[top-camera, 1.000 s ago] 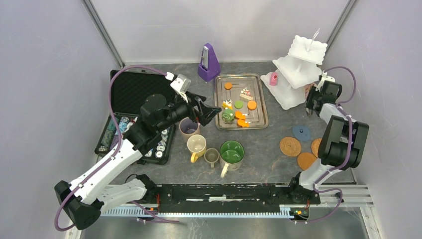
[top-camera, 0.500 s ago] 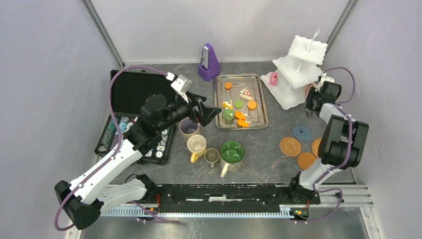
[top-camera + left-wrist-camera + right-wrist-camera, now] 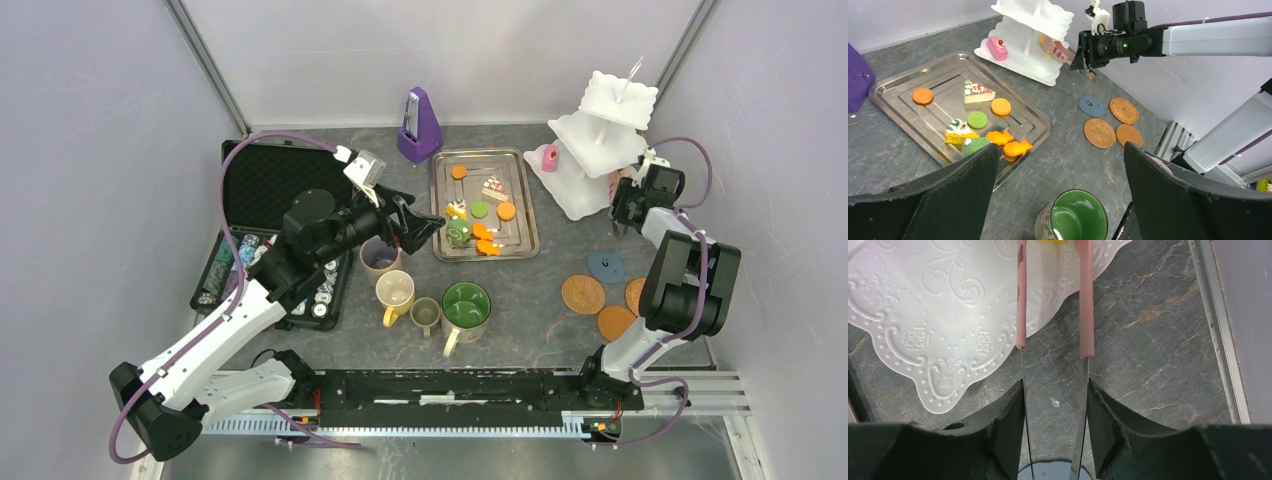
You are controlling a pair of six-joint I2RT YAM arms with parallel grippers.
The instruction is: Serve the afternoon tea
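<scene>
Right hand (image 3: 625,204) beside white three-tier stand (image 3: 598,142)

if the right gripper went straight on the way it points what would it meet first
The right gripper holds pink-tipped tongs whose tips lie over the bottom tier of the white stand. Likely first: the yellow piece between the tips, then the tier; height is unclear.

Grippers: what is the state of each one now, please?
Left gripper: open, holding nothing.
Right gripper: closed on tongs.

Left to right lie case (image 3: 260,185), tray (image 3: 447,190) and stand (image 3: 590,190), with mugs (image 3: 394,291) before the tray and coasters (image 3: 583,294) before the stand.
</scene>
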